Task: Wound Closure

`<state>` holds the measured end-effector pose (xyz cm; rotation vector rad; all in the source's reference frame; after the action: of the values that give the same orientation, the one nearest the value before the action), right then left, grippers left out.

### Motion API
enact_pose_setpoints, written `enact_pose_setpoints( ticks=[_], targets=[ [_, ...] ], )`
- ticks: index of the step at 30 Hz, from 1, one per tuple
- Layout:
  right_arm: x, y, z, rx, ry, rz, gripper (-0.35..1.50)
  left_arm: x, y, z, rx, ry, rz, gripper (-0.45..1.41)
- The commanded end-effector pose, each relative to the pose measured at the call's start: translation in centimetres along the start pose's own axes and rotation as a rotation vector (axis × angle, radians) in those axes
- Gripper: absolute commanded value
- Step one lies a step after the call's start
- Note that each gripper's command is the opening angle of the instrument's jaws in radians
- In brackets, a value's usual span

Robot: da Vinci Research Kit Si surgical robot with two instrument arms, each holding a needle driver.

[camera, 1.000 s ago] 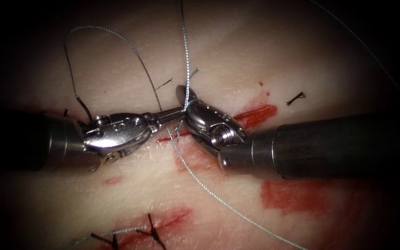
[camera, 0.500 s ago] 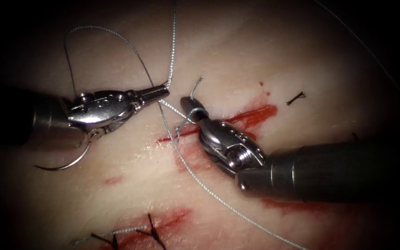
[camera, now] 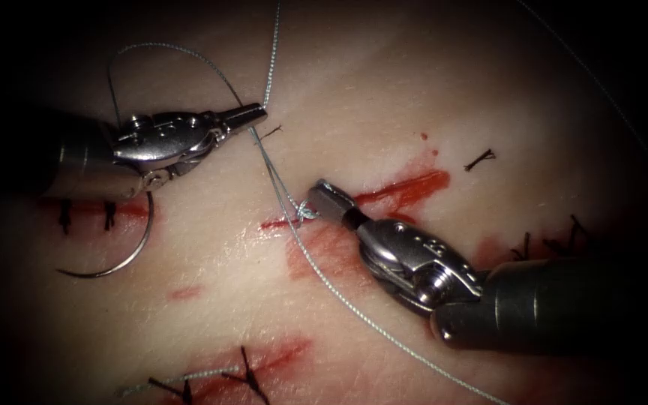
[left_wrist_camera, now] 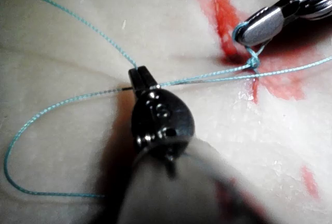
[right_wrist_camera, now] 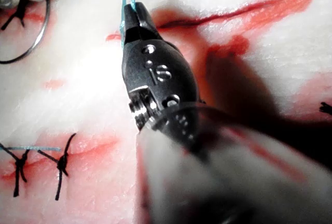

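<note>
Surgical training bench: cut tissue (camera: 384,97) with stitches (camera: 245,375), no patient.

Two hands are counted: the left hand (camera: 259,113) at ten o'clock, the right hand (camera: 319,195) near centre. One needle (camera: 118,259), one thread (camera: 339,296) and several cuts (camera: 384,195) are seen.

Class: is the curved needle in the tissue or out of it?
Out: the needle lies bare on the tissue, left of the middle cut.
</note>
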<state>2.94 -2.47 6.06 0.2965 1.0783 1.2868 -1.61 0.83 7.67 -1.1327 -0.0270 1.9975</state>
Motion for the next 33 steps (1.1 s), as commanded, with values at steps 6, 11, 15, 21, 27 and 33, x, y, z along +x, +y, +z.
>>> enact_pose_setpoints(
  ticks=[6, 11, 15, 21, 27, 33],
  targets=[
    [-0.36, -0.08, -0.12, 0.128, -0.137, -0.074, -0.35, 0.03, -0.06, 0.21, 0.015, -0.001, 0.031, -0.45],
    [-0.51, -0.06, -0.17, 0.219, -0.205, -0.112, -0.35, 0.07, -0.21, 0.30, 0.022, -0.001, 0.058, -0.45],
    [-0.56, 0.01, -0.24, 0.280, -0.241, -0.143, -0.35, 0.10, -0.37, 0.34, 0.032, 0.008, 0.065, -0.45],
    [-0.61, 0.03, -0.30, 0.302, -0.260, -0.145, -0.35, 0.19, -0.65, 0.46, 0.071, 0.019, 0.110, -0.45],
    [-0.65, -0.02, -0.34, 0.309, -0.232, -0.137, -0.35, 0.26, -0.90, 0.44, 0.110, 0.017, 0.149, -0.45],
    [-0.63, -0.01, -0.29, 0.392, -0.059, -0.105, -0.35, 0.25, -0.97, 0.36, 0.154, 0.015, 0.154, -0.45]
  ],
)
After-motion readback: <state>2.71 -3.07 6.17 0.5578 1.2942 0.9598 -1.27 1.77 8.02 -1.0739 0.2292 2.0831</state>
